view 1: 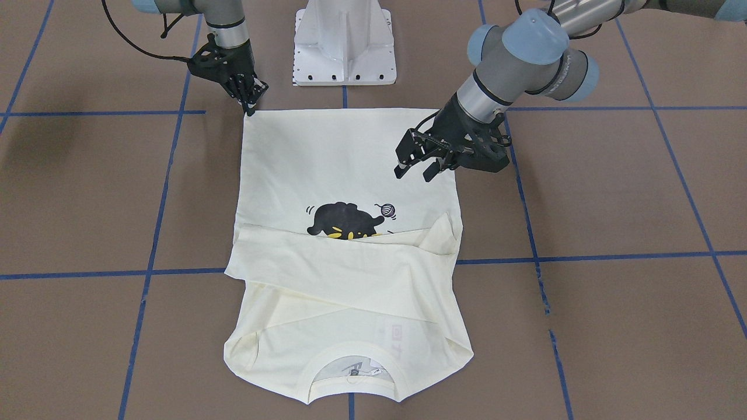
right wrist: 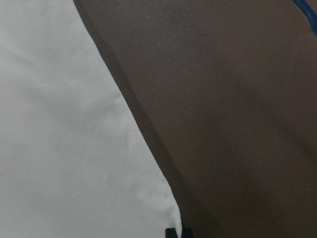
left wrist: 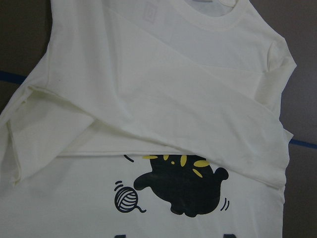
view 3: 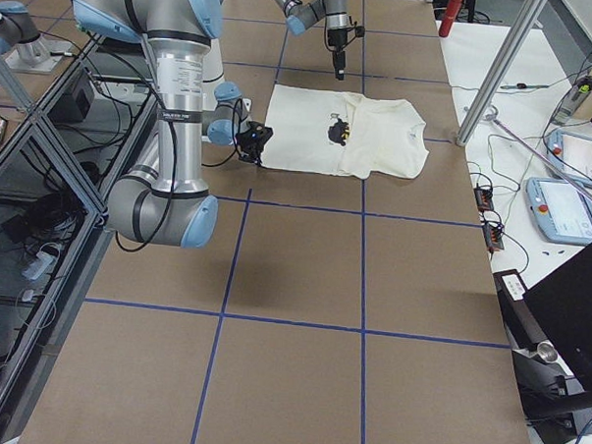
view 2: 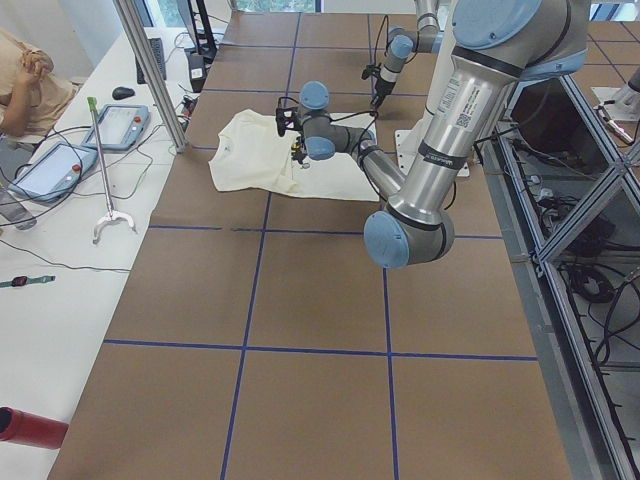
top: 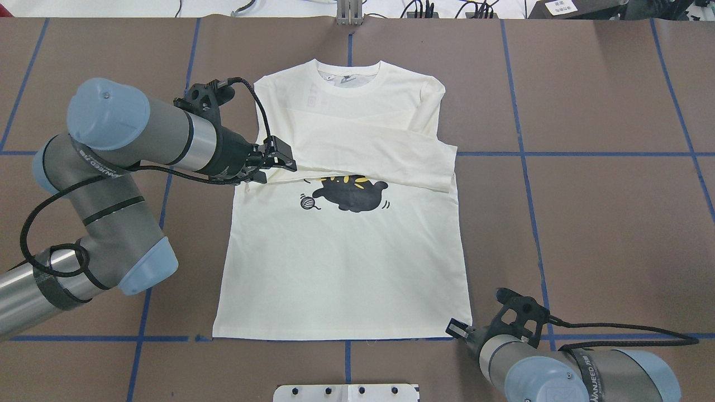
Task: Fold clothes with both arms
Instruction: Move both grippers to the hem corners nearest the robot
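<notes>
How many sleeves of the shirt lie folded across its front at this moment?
2. One sleeve runs diagonally across the chest, above the cat print; the other sleeve crosses it, ending near the opposite side edge.

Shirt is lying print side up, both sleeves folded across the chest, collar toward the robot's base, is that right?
No. The shirt lies print side up with both sleeves folded across the chest, but its collar points away from the robot's base; the hem is the edge nearest it. The overhead exterior view shows this.
</notes>
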You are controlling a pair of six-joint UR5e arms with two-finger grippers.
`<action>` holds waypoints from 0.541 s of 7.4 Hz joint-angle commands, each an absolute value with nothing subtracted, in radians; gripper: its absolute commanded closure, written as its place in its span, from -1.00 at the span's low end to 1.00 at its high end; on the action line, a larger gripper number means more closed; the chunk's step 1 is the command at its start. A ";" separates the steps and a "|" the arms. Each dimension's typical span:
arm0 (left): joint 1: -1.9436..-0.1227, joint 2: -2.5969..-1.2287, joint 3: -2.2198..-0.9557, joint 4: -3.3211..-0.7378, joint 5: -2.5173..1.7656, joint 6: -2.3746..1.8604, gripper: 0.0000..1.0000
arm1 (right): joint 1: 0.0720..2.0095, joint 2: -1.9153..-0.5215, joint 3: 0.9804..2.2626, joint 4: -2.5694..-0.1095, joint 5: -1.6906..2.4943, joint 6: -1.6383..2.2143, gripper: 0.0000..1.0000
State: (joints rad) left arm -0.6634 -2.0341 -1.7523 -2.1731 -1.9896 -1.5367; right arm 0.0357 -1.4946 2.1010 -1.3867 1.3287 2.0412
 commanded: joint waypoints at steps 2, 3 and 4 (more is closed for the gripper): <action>-0.308 -1.874 -2.030 -1.786 -1.547 -1.746 -0.42 | 0.037 -1.511 2.175 -1.387 1.330 2.040 1.00; -0.190 -1.764 -2.066 -1.775 -1.472 -1.860 -0.40 | 0.035 -1.512 2.175 -1.387 1.330 2.040 1.00; -0.157 -1.708 -2.066 -1.776 -1.464 -1.882 -0.40 | 0.034 -1.511 2.174 -1.387 1.328 2.039 1.00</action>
State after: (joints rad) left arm -0.2476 -1.7974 -2.0346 -1.8073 -1.5245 -1.8139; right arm 0.0354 -1.5109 2.1732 -1.3867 1.3297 2.0398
